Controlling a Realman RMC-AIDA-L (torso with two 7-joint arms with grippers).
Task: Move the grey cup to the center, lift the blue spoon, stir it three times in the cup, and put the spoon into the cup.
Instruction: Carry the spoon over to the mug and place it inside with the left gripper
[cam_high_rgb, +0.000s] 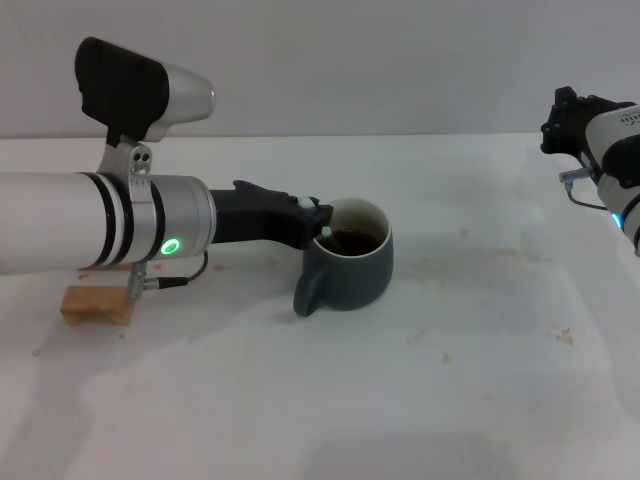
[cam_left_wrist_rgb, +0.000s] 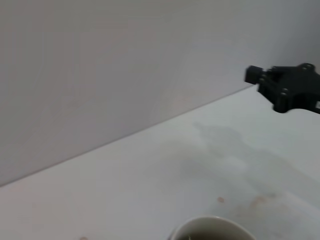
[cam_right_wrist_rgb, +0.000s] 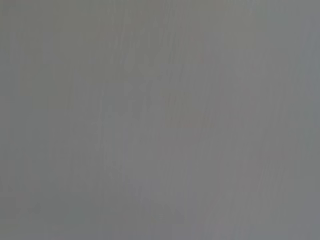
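Observation:
The grey cup (cam_high_rgb: 350, 268) stands near the middle of the white table, its handle toward the front left and dark liquid inside. Its cream rim also shows in the left wrist view (cam_left_wrist_rgb: 212, 225). My left gripper (cam_high_rgb: 318, 220) reaches in from the left and sits at the cup's left rim. It is shut on the blue spoon (cam_high_rgb: 325, 234), of which only small pale bits show at the fingertips, pointing down into the cup. The spoon's bowl is hidden. My right gripper (cam_high_rgb: 568, 120) hangs parked above the table's far right; it also shows in the left wrist view (cam_left_wrist_rgb: 290, 87).
A small wooden block (cam_high_rgb: 95, 305) lies on the table under my left arm at the left. The table (cam_high_rgb: 480, 340) carries faint stains right of the cup. A plain grey wall stands behind. The right wrist view shows only a grey surface.

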